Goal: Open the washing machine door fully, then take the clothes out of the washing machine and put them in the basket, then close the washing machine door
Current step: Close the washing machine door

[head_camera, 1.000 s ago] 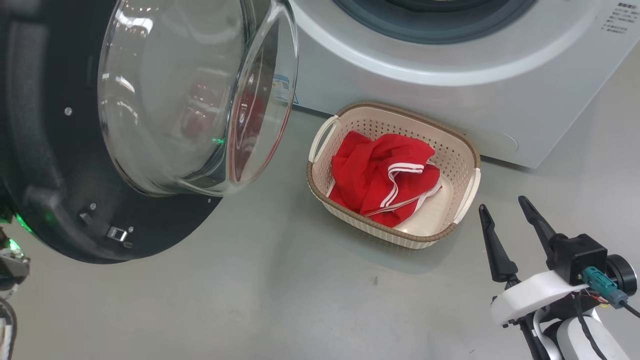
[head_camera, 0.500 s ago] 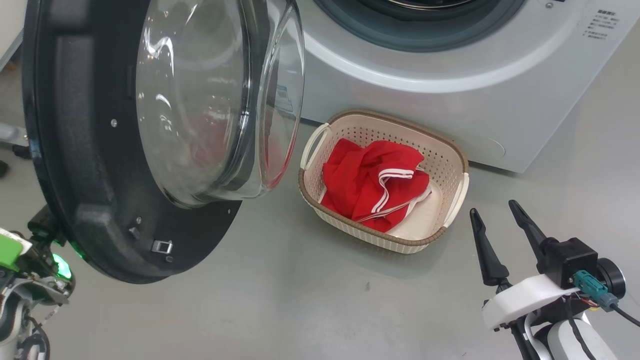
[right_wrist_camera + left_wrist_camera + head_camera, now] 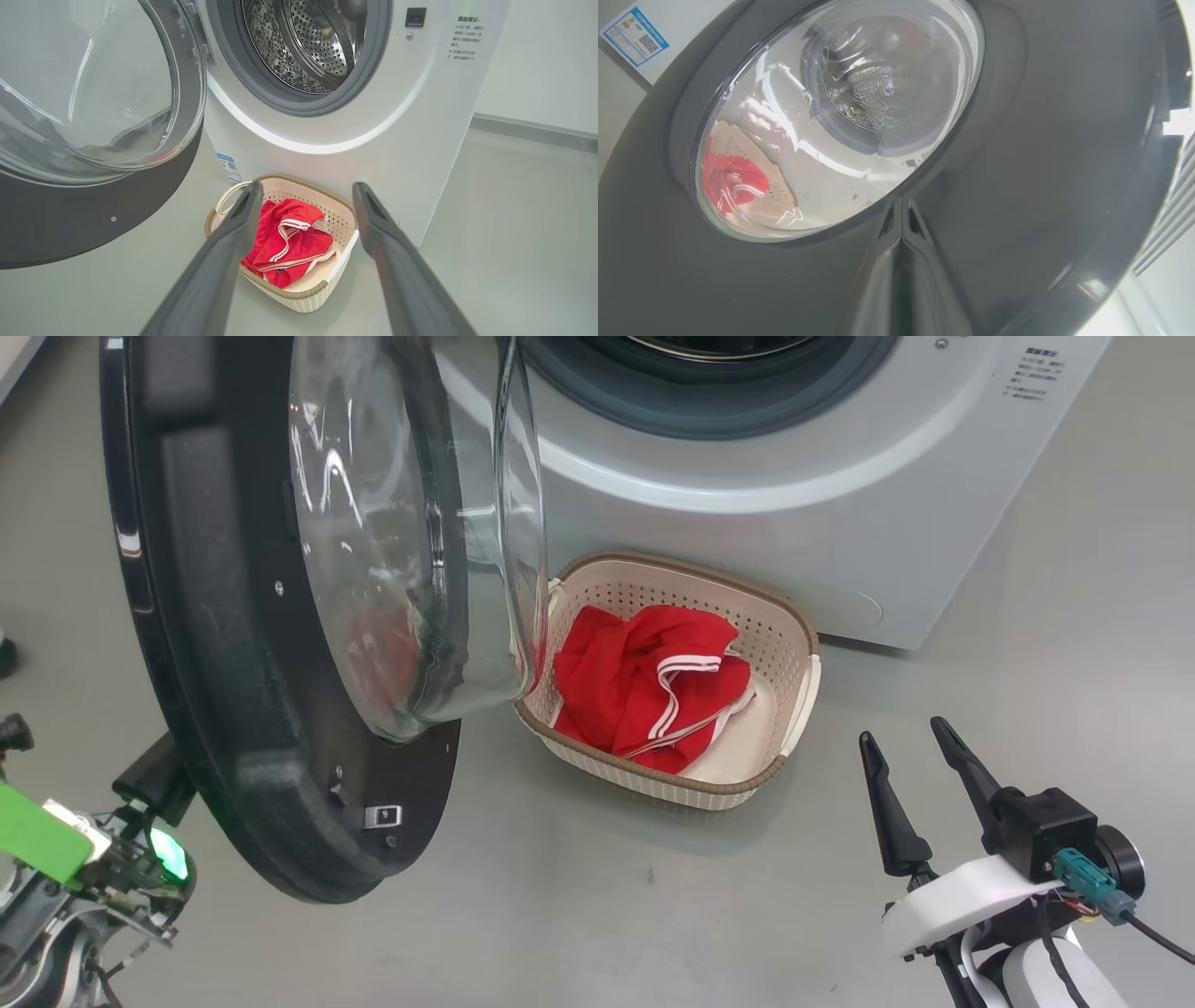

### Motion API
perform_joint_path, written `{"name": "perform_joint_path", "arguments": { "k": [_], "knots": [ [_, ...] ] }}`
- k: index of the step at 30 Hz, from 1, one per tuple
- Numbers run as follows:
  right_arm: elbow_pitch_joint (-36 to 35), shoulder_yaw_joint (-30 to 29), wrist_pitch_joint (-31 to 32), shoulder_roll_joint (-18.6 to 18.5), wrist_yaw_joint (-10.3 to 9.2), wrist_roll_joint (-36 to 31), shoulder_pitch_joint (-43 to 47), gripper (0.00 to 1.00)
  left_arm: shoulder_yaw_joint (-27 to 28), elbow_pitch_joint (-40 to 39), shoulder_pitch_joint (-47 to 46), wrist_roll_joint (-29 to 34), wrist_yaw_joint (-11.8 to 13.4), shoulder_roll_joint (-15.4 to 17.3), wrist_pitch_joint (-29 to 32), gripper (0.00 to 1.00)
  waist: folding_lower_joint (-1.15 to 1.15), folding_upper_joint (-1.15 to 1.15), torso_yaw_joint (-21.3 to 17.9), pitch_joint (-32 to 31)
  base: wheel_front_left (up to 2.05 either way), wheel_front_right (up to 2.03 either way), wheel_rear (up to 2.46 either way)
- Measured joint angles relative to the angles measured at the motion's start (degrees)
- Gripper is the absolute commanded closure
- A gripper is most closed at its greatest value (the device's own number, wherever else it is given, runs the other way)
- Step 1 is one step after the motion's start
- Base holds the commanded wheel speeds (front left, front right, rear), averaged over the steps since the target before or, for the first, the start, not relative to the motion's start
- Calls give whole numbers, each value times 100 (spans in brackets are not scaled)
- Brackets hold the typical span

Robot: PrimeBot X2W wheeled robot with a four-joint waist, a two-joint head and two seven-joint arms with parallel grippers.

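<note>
The white washing machine [image 3: 747, 476] stands with its door [image 3: 215, 663] swung out to the left, the glass bowl facing the opening. Its steel drum [image 3: 308, 42] shows no clothes. The red clothes [image 3: 644, 681] with white stripe trim lie in the cream basket [image 3: 784, 625] on the floor before the machine. My left gripper [image 3: 901, 201] is shut, with its tips against the door's dark outer face just below the glass. My right gripper [image 3: 902, 729] hangs open and holds nothing, right of the basket and pointing at it.
Grey floor [image 3: 579, 915] stretches in front of the basket and door. A blue label [image 3: 229, 168] sits on the machine's lower front corner behind the basket. A pale wall [image 3: 537, 60] runs right of the machine. My left arm [image 3: 84, 859] is low behind the door.
The door has turned toward the machine and its glass now overlaps the basket's left edge. My left arm has come further into sight behind it. The head view has shifted. The right gripper stays open.
</note>
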Motion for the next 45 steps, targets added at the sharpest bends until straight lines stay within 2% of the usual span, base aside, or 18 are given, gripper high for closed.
{"name": "perform_joint_path", "arguments": {
  "k": [14, 21, 31, 45],
  "knots": [
    [141, 38, -68, 86, 1, 31, -9, 0, -227, -405, 387, -10, 0, -207, 289, 100, 0, 0, -661, -91, 0, 0, 0],
    [178, 54, -129, 151, 2, 69, -27, 0, -610, -425, 386, 9, 0, -280, 521, 100, 0, 0, -981, -99, 0, 0, 0],
    [213, 58, -192, 204, 2, 69, -112, 0, -709, -212, 307, 102, 0, -316, 514, 100, 0, 0, -1380, -60, 0, 0, 0],
    [265, 99, -310, 323, 34, 120, -263, 0, -636, 140, -379, 151, 0, -530, 250, 100, 0, 0, -2096, 111, 0, 0, 0]
  ]
}}
